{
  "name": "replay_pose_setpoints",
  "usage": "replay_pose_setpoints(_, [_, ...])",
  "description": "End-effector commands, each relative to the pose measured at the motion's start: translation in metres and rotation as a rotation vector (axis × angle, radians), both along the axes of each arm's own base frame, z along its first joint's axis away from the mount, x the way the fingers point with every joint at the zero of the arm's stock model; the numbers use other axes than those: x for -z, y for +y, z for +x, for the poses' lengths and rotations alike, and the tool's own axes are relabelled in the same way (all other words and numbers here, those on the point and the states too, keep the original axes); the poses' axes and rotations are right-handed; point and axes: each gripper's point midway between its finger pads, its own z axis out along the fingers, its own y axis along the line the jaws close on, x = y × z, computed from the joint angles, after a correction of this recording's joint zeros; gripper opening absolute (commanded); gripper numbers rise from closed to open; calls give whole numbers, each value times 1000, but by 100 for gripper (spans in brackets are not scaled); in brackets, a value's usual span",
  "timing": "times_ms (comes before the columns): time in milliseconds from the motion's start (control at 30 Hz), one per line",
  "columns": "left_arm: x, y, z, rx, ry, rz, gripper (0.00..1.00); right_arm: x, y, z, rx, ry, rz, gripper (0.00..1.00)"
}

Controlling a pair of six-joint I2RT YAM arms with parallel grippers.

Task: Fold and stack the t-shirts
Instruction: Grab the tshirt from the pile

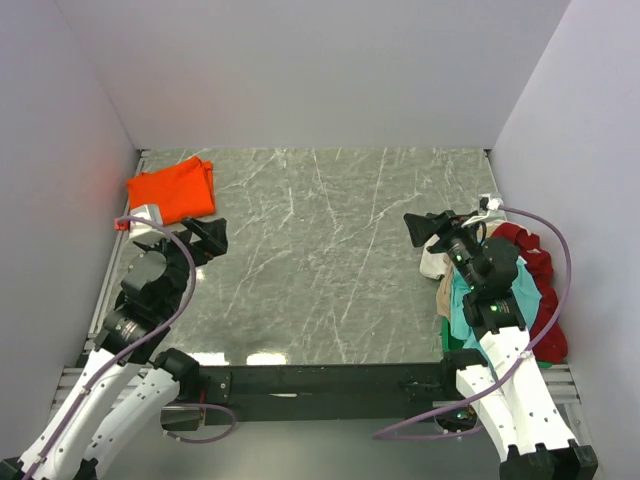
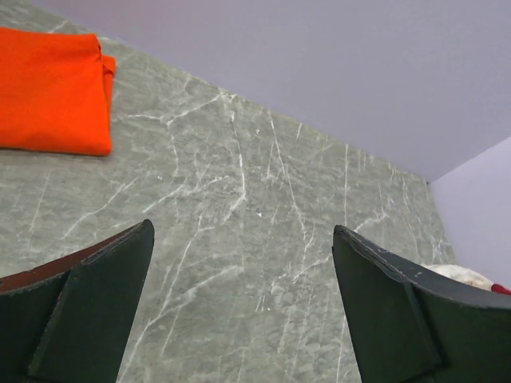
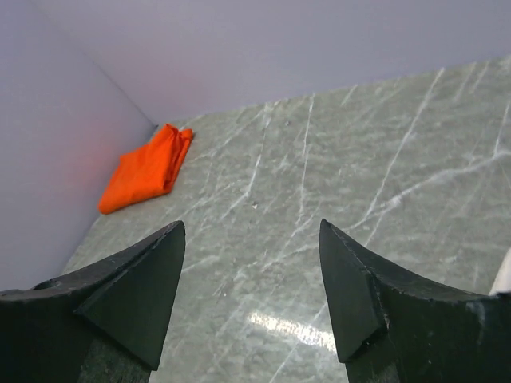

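On the top camera, the folded orange t-shirt (image 1: 172, 190) lies flat in the far-left corner of the tabletop (image 1: 320, 270), close to the left wall (image 1: 60, 150). A loose pile of t-shirts (image 1: 532, 268) sits at the right edge, dark red on the outside, teal, beige and white further in, with a sliver of green at the near end; the right arm partly covers it. The left gripper (image 1: 185, 240) hangs just on the near side of the orange t-shirt, not touching it. The right gripper (image 1: 440, 228) is at the far end of the pile, pointing toward the tabletop's middle. Left wrist camera: left gripper (image 2: 241, 227) is spread wide with nothing between the fingers, above bare tabletop (image 2: 263, 263). The orange t-shirt (image 2: 52, 92) is at upper left, well apart from the fingers. A bit of pale cloth and a red scrap from the pile (image 2: 463, 276) peek in at the right edge. Right wrist camera: right gripper (image 3: 251, 225) is also spread wide and holds nothing, over the tabletop (image 3: 383, 159). The orange t-shirt (image 3: 148, 169) shows far off by the corner; a white strip at the right edge is too cropped to identify.
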Motion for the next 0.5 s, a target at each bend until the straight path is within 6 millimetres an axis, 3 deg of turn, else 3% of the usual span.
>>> replay_pose_setpoints(0, [-21,13,-6,-58,-48,-43,99,-29,2,-1,-19,-116,-1,74])
replay_pose_setpoints(167, [-27,20,-8,-91,-81,-72,100,-27,-4,-2,10,-116,-50,74])
replay_pose_setpoints(333, [-34,15,-10,-52,-122,-69,99,-31,-10,-4,47,-142,-45,74])
replay_pose_setpoints(467, [-25,15,-6,-72,-120,-97,99,-27,-21,3,114,-90,-29,75])
